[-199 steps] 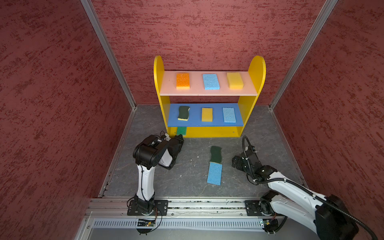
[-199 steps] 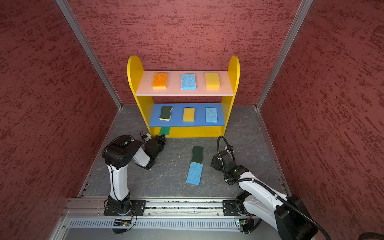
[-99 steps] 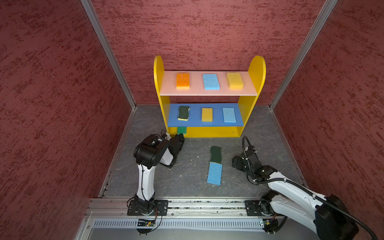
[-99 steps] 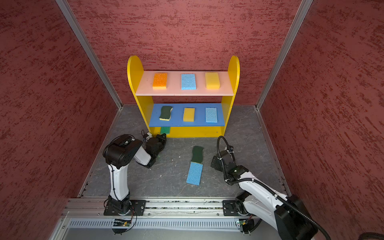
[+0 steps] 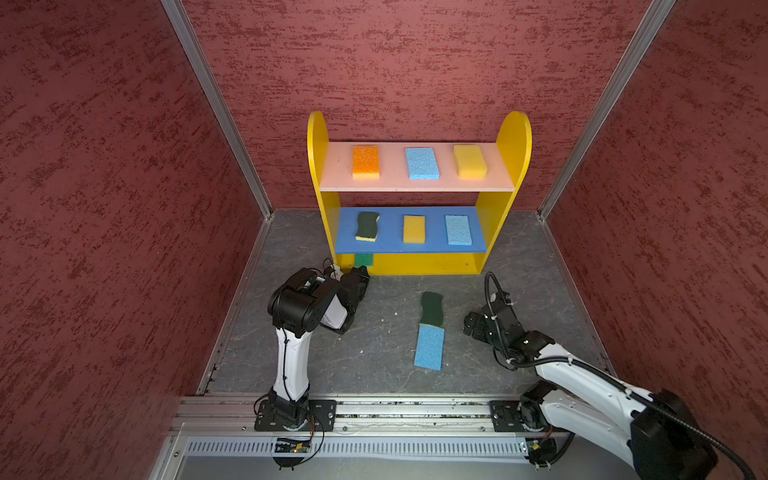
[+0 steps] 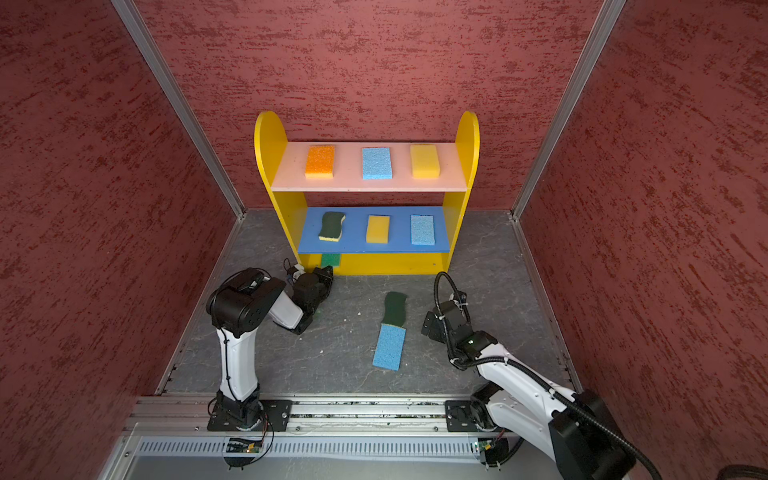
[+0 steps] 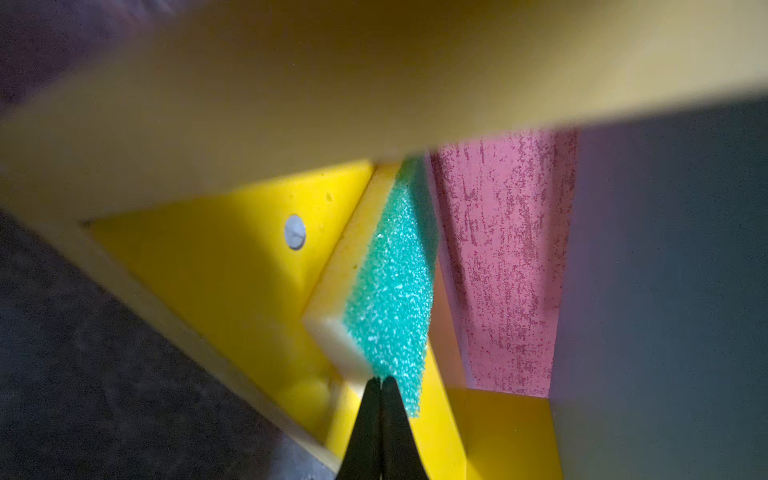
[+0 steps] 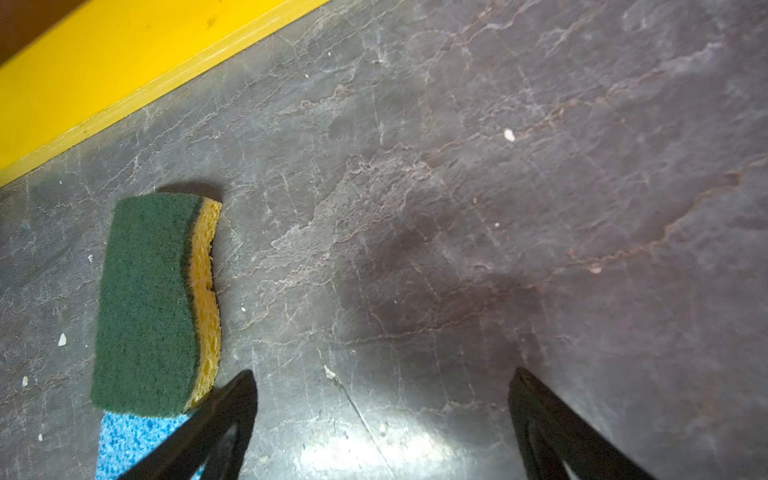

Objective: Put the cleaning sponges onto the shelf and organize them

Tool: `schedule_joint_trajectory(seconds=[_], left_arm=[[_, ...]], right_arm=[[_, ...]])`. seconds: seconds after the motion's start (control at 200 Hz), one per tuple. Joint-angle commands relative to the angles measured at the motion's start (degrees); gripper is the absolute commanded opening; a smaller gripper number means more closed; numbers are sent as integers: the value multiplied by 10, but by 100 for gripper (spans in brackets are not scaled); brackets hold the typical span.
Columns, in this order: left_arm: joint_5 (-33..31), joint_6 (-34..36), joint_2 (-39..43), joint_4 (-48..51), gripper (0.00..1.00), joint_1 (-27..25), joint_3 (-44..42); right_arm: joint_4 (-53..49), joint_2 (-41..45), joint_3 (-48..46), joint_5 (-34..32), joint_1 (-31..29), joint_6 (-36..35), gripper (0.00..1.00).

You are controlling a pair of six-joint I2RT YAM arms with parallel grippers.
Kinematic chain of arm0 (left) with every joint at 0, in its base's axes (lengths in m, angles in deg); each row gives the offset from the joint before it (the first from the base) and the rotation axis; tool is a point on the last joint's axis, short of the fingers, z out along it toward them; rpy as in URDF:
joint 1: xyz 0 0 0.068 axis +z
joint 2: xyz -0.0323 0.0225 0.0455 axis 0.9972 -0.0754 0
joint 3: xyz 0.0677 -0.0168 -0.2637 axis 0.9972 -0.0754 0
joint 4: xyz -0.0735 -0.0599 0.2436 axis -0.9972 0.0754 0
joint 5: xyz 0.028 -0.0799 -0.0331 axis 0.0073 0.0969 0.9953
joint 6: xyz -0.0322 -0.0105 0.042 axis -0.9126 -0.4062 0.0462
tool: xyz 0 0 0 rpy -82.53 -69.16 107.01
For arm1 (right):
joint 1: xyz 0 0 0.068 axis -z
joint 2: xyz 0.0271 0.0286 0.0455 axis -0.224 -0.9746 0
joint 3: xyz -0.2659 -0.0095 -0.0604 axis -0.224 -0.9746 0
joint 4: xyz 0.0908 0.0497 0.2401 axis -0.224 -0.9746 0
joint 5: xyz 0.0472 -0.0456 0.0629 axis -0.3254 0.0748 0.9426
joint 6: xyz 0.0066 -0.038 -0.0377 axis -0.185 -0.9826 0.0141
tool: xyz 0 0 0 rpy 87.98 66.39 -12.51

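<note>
Your shelf stands at 12 o'clock on the tabletop. Its pink board carries, from 9 to 3 o'clock, an orange sponge, the upper blue sponge and the upper yellow sponge. The blue board below holds, in the same direction, a shelved scourer, the lower yellow sponge and the lower blue sponge. On the yellow base, at its 9 o'clock end, lies the green-topped sponge, mostly hidden under the blue board.

Your left pincer sits at that sponge's 6 o'clock side. Its tips are pressed together right at the near edge and grip nothing.

Two sponges lie on the tabletop: a loose scourer, and a loose blue sponge touching its 6 o'clock end. Your right pincer is just beside them at 3 o'clock, spread wide and empty above bare tabletop.
</note>
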Motion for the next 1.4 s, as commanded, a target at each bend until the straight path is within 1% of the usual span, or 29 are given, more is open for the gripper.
schedule_joint_trajectory(seconds=[0.0,0.316,0.711,1.398], left_arm=[[-6,13,-38,93,0,7,-4],[-3,20,-44,83,0,12,-1],[8,24,-38,97,0,13,-1],[27,38,-41,125,0,-4,26]], right_arm=[[12,5,-5,-12,2,-3,95],[11,2,-2,-11,2,-4,95],[7,4,-1,-13,2,-3,95],[6,6,-4,-14,2,1,95]])
